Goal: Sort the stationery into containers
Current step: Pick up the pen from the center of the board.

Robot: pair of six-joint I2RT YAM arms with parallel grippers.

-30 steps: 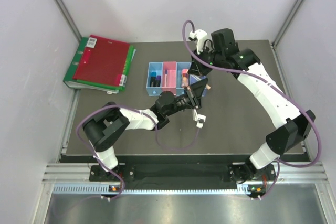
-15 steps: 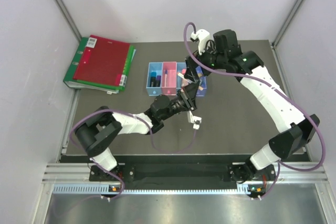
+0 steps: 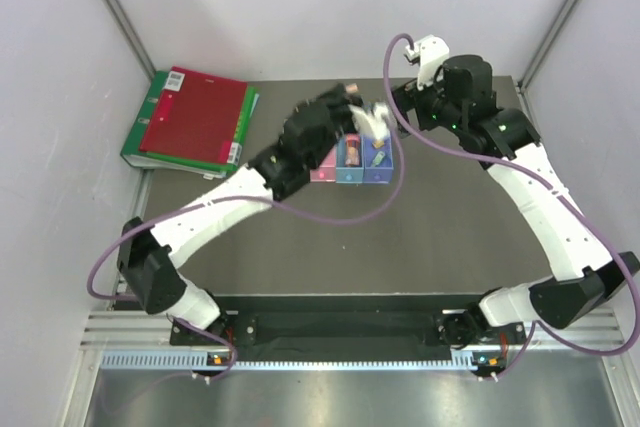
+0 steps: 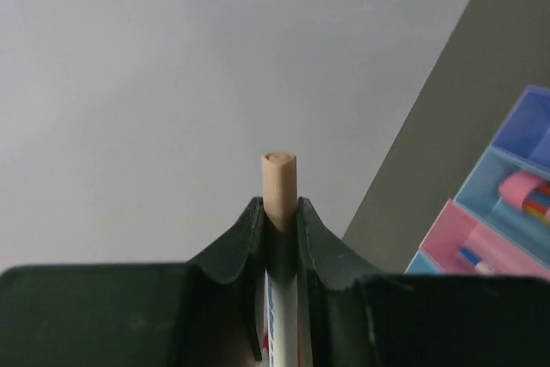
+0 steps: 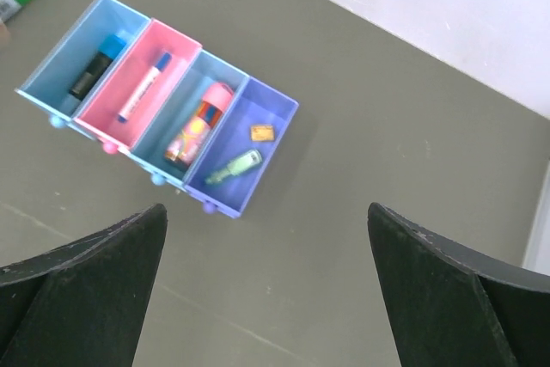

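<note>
Our left fingers (image 4: 232, 247) are shut tight on the thin pen (image 4: 280, 182). Its long axis runs straight along them, and the pinkish blunt end sticks out past the tips toward the grey back wall (image 4: 129, 83). The white barrel between them carries blue and red print that we cannot read. From above, this hand hangs over the far side of the bins (image 3: 377, 159), and its arm hides the leftmost one.

Our right fingers (image 5: 86, 281) stand wide apart with nothing between them, raised above the bins and to their right.

Through that gap we see the four joined bins in a row, their long sides slanting from upper right to lower left. Everything inside lies along that same line:
- In the first blue bin, a blue-black highlighter (image 5: 97, 64).
- In the pink bin, a white pen (image 5: 143, 87) with its blue cap at the far end.
- In the next blue bin, a bottle (image 5: 196, 122) with its pink cap at the far end. Its bright label is too small for us to read.
- In the purple bin, a tan block (image 5: 262, 132) beyond a green marker (image 5: 234, 167).

The row sits toward the back of the dark worktop (image 3: 450, 237), with bare surface in front and to the right. At the back left corner lie the binders (image 3: 195, 117), red on green, just beside the left wall. They carry a barcode label and a spine label, neither legible.
</note>
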